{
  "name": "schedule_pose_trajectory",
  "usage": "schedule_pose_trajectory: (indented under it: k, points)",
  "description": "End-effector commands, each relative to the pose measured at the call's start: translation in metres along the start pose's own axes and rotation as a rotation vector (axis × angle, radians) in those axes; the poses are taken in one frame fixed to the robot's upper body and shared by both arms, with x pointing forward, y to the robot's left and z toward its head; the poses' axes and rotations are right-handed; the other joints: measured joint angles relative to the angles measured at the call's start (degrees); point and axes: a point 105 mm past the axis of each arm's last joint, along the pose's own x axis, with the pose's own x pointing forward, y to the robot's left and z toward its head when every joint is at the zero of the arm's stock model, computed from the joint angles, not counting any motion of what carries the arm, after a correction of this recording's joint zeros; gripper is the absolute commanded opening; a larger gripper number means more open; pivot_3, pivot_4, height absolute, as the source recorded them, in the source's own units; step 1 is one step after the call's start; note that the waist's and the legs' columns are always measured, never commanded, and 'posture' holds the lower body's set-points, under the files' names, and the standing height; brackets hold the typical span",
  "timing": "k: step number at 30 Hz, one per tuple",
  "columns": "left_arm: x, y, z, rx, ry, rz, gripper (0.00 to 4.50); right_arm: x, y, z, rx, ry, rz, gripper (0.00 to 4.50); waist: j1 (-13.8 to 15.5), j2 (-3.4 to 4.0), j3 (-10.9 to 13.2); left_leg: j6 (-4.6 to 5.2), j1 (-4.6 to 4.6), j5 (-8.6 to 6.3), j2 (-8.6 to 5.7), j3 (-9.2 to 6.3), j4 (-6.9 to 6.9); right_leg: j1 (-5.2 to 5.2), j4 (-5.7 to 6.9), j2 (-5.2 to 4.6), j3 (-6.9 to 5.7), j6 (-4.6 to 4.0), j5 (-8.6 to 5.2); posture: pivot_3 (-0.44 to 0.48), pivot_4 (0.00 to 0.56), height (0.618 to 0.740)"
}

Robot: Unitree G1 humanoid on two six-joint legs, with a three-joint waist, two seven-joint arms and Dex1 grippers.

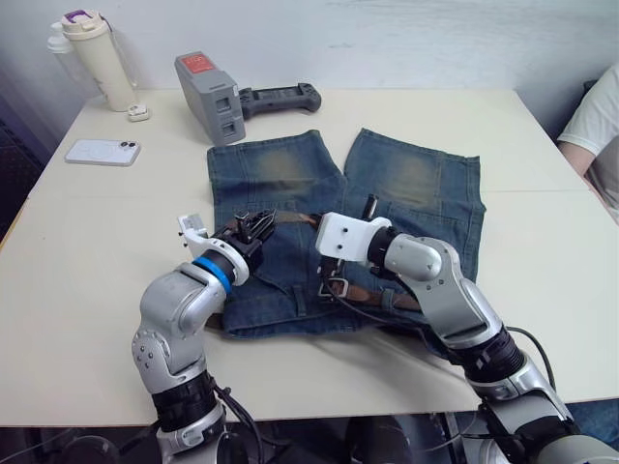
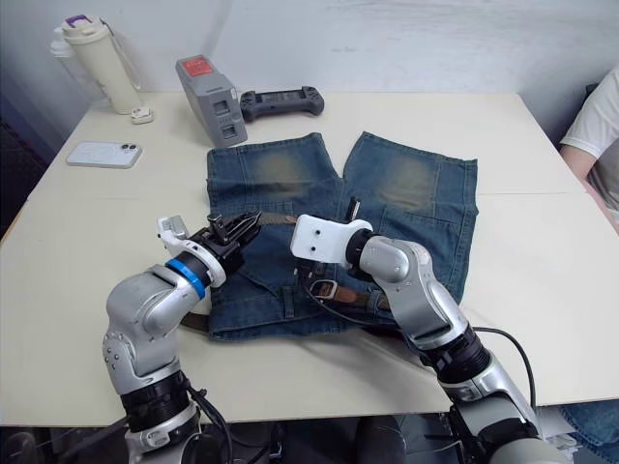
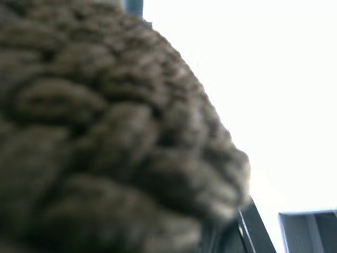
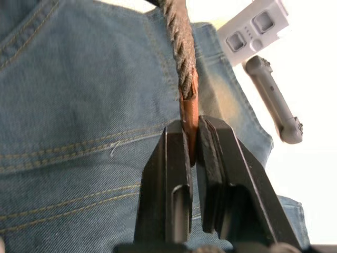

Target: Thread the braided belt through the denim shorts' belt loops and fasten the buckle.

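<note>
The denim shorts [image 1: 280,179] lie flat on the table [image 1: 87,251], waistband toward me, legs pointing away. The braided belt [image 1: 290,218] hangs in a short span between my two grippers above the shorts. My left gripper [image 1: 255,228] is shut on one part of it, and the braid [image 3: 105,137] lies close against that wrist's camera. My right gripper [image 4: 193,132] is shut on the belt's tan-backed strap. More of the belt lies along the waistband [image 1: 387,296], with the metal buckle [image 1: 335,287] resting there under my right wrist. A belt loop [image 1: 299,302] stands on the waistband nearby.
At the far left stand a cream bottle [image 1: 97,58], a small white object [image 1: 138,112] and a white phone [image 1: 102,152]. A grey battery pack [image 1: 208,97] and a black controller [image 1: 280,99] lie beyond the shorts. A person's sleeve [image 1: 595,126] shows at the right edge.
</note>
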Motion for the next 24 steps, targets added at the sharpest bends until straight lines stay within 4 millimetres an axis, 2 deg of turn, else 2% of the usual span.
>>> schedule_pose_trajectory:
  k: [1, 4, 8, 10, 12, 15, 17, 21, 24]
  points:
    - [-0.002, -0.008, 0.01, 0.096, 0.037, -0.084, 0.0, -0.02, -0.005, 0.015, -0.072, -0.05, 0.019, 2.1, 0.0, 0.0, 0.0, 0.0, 0.0, 0.0, 0.01, 0.0, -0.01, 0.0, -0.01, 0.01, -0.01, 0.0, 0.0, 0.0, 0.15, 0.65]
    - [-0.005, -0.006, 0.028, 0.209, 0.143, -0.12, 0.0, -0.045, -0.01, 0.013, -0.095, -0.04, 0.045, 3.55, 0.0, 0.0, 0.0, 0.01, 0.0, 0.01, 0.0, -0.02, -0.03, -0.01, -0.01, 0.02, -0.04, 0.0, 0.0, 0.0, 0.15, 0.65]
    - [-0.014, -0.005, 0.035, 0.305, 0.334, -0.154, 0.0, -0.067, -0.003, 0.012, -0.038, -0.053, 0.139, 3.55, -0.1, 0.0, 0.0, 0.01, 0.05, 0.01, 0.01, 0.01, -0.12, -0.01, 0.0, 0.05, 0.0, 0.0, 0.0, 0.0, 0.15, 0.65]
    - [-0.017, -0.008, 0.035, 0.306, 0.407, -0.185, 0.0, -0.078, 0.013, 0.005, -0.014, -0.011, 0.223, 3.55, 0.0, 0.0, 0.0, -0.02, 0.07, 0.02, 0.02, 0.01, -0.26, -0.01, 0.0, 0.07, -0.02, 0.0, 0.0, 0.0, 0.15, 0.65]
    - [-0.024, -0.008, 0.032, 0.316, 0.506, -0.201, 0.0, -0.084, 0.022, 0.003, -0.024, 0.004, 0.235, 3.55, 0.0, 0.0, 0.0, -0.05, 0.11, 0.07, 0.01, 0.01, -0.43, 0.01, -0.13, 0.07, -0.03, 0.0, 0.0, 0.0, 0.15, 0.65]
    - [-0.029, -0.005, 0.03, 0.321, 0.587, -0.177, 0.0, -0.084, 0.027, 0.013, 0.057, -0.022, 0.257, 3.55, -0.3, 0.01, 0.0, -0.11, 0.18, 0.18, -0.01, 0.05, -0.67, 0.0, -0.2, 0.06, 0.01, 0.01, 0.0, 0.0, 0.15, 0.65]
    - [-0.031, -0.007, 0.028, 0.331, 0.634, -0.174, 0.0, -0.085, 0.032, 0.014, 0.05, -0.012, 0.307, 3.55, -0.4, -0.01, 0.0, -0.23, 0.42, 0.29, -0.01, 0.08, -0.92, 0.08, -0.36, 0.07, 0.05, 0.0, 0.0, 0.0, 0.15, 0.65]
    - [-0.041, -0.009, 0.019, 0.367, 0.741, -0.165, 0.0, -0.091, 0.045, 0.007, 0.0, 0.047, 0.38, 3.55, -0.3, -0.03, 0.0, -0.35, 0.74, 0.4, 0.0, 0.15, -1.31, 0.22, -0.54, 0.09, 0.09, -0.05, -0.03, 0.0, 0.15, 0.65]
    - [-0.044, -0.01, 0.017, 0.368, 0.768, -0.169, 0.0, -0.086, 0.053, -0.002, 0.0, 0.084, 0.365, 3.55, -0.3, -0.03, 0.0, -0.37, 0.83, 0.44, -0.01, 0.2, -1.47, 0.28, -0.67, 0.09, 0.11, -0.05, -0.03, 0.0, 0.15, 0.65]
